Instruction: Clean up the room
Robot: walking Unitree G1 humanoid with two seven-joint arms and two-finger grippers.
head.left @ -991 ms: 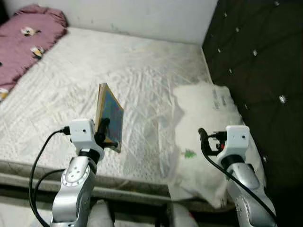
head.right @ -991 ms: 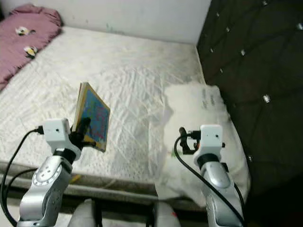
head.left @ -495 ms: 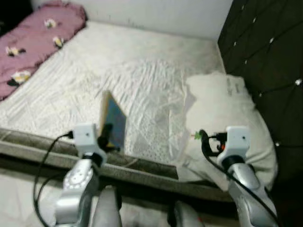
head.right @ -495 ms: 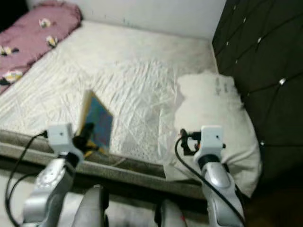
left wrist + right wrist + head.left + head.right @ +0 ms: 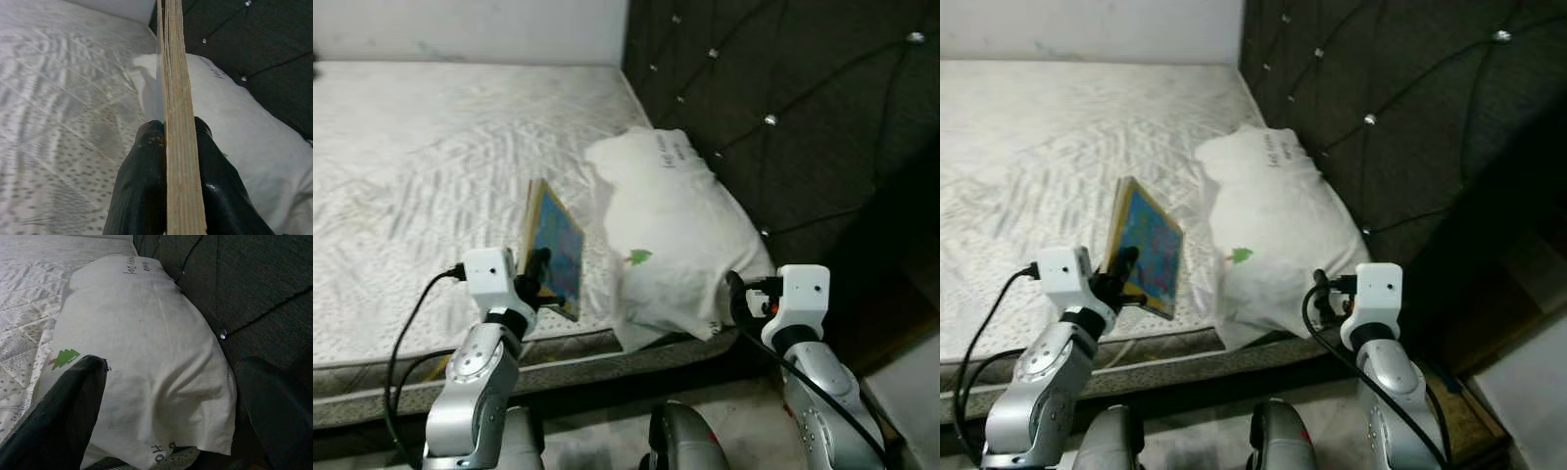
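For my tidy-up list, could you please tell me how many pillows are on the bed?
1. The white pillow lies on the bed against the dark headboard, its end overhanging the bed's edge. Others may lie outside the views.

The book (image 5: 178, 117) runs off the wrist picture's edges beyond the left gripper (image 5: 171, 147) — only its page edge shows there, so its cover cannot be read. The pillow (image 5: 142, 357) ahead of the right gripper (image 5: 166, 401) bears print too small to read. Its near corner, hanging off the mattress (image 5: 421, 176), shows in the open between the right gripper's fingers (image 5: 68, 411).
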